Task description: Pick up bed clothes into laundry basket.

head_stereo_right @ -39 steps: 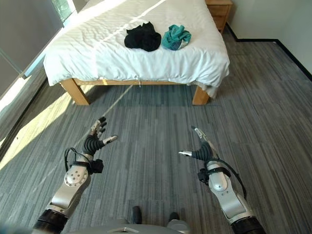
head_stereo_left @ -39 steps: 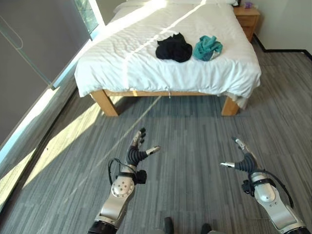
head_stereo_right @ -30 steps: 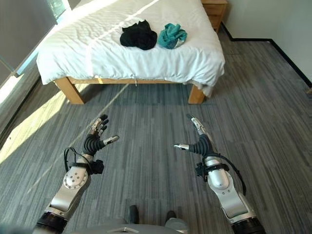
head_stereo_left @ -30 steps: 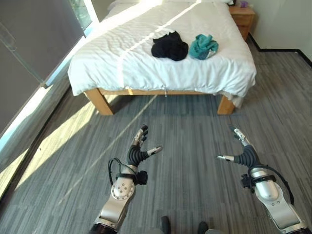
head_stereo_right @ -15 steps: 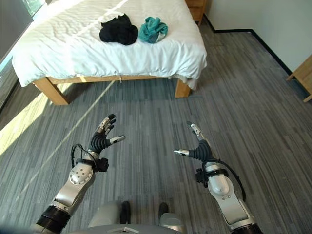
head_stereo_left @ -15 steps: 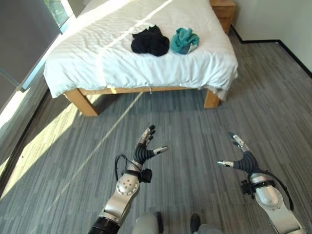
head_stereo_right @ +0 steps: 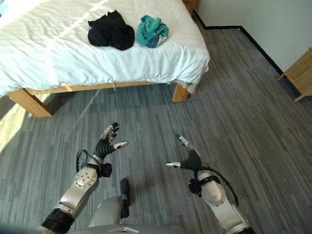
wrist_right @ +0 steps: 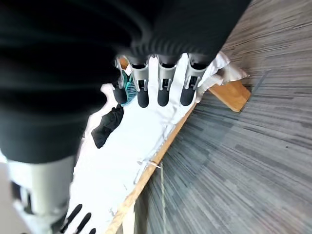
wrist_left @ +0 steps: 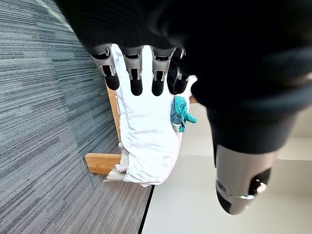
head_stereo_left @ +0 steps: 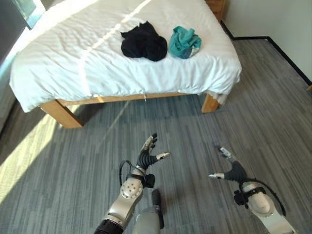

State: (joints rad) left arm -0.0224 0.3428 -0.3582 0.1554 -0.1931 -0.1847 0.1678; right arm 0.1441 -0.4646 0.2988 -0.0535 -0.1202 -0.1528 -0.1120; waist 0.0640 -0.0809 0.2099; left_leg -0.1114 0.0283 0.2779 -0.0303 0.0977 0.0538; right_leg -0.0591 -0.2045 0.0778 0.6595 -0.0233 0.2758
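Just crumpled black garment [head_stereo_left: 144,43], teal garment [head_stereo_left: 185,42]

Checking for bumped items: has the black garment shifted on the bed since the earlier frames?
No. The black garment still lies just left of the teal garment near the foot edge of the bed; only the camera has shifted.

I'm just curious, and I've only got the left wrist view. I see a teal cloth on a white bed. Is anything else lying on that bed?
Observer: Yes. A black garment lies close beside the teal cloth, on the robot's left of it.
Visitor: Is the other hand carrying anything?
Observer: No. The right hand is empty, its fingers spread open above the grey floor, well short of the bed.
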